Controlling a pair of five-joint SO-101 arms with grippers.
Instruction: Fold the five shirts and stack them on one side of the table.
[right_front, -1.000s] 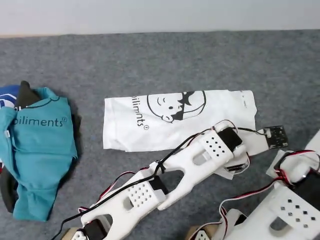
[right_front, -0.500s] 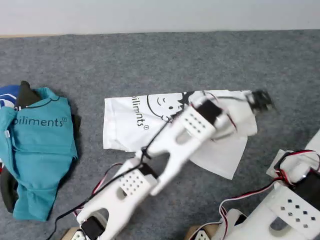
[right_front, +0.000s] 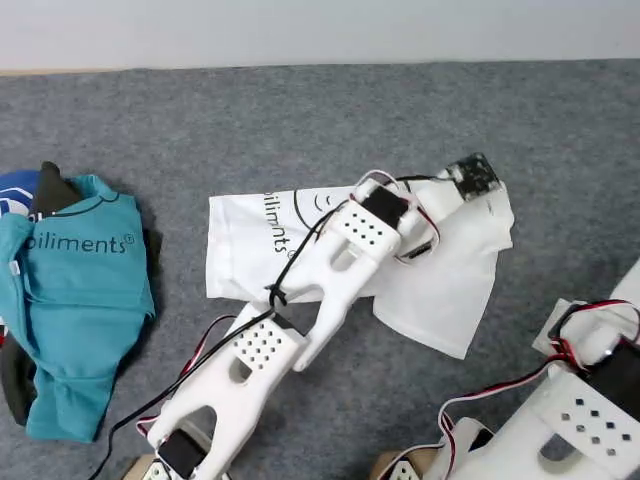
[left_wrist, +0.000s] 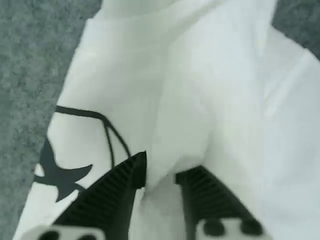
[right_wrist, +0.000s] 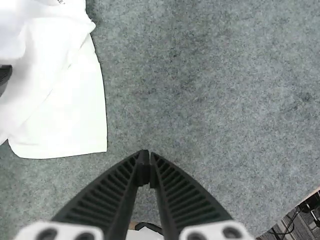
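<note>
Left gripper (left_wrist: 160, 167) slightly open just over the white shirt (right_front: 250, 255) lying mid-table, right gripper (right_wrist: 149, 160) jaws pressed together, holding nothing, over grey carpet (right_wrist: 225, 75) near the shirt's corner

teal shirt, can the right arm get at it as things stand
Probably not: the teal shirt lies far across the grey carpet from the right tool, which is shut, with the left arm and white shirt between.
</note>
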